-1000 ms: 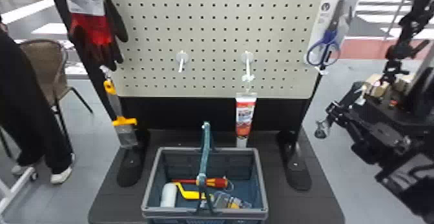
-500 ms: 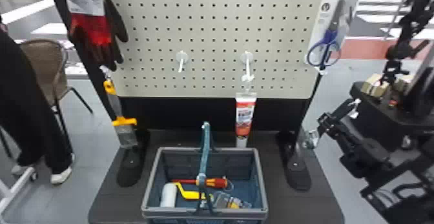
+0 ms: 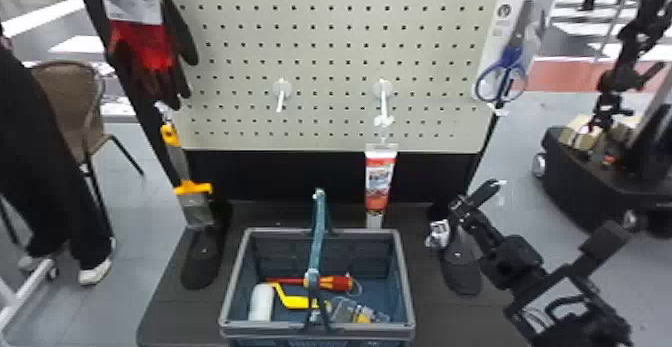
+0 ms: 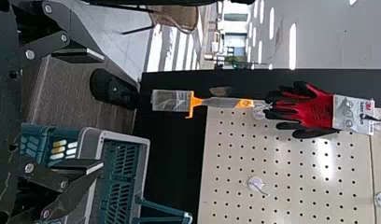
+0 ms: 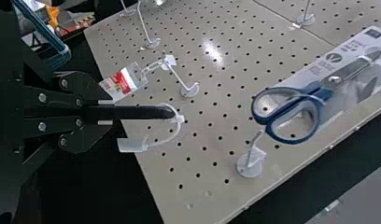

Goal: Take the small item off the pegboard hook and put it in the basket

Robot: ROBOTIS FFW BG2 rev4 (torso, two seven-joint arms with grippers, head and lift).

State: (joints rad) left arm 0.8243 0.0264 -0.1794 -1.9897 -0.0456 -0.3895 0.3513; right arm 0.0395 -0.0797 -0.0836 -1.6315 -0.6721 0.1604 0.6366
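Clamping a pale, thin loop of the small item [image 5: 131, 145] between the flat black tips of the right gripper [image 3: 494, 186], pressed flush together with only a seam between. Curving in a smooth arc around those tips and running down to a small, translucent, roughly rectangular end. Held in the air at the right of the basket [image 3: 406, 276], off the hooks and outside the rim. Spread wide, in the left wrist view, with the left gripper [image 4: 102, 112], bearing nothing between its two flat pads. Made of smooth grey plastic at the rim and teal lattice at the sides, with a slim arched handle [image 3: 318, 236] standing up over the middle. Lying inside: a red-and-orange screwdriver [image 3: 335, 283], a soft-looking white cylinder [image 3: 261, 303], a bent yellow handle [image 3: 295, 302] and a glossy clear package [image 3: 357, 312]. Hanging on the cream pegboard [image 3: 330, 46] with its rows of round holes: a flat-ended red-and-white tube [image 3: 378, 181]. Hung beside it, knitted red-and-black gloves [image 3: 150, 53], an orange-trimmed scraper [image 3: 187, 171], and blue-looped scissors [image 3: 507, 71] on stiff card.
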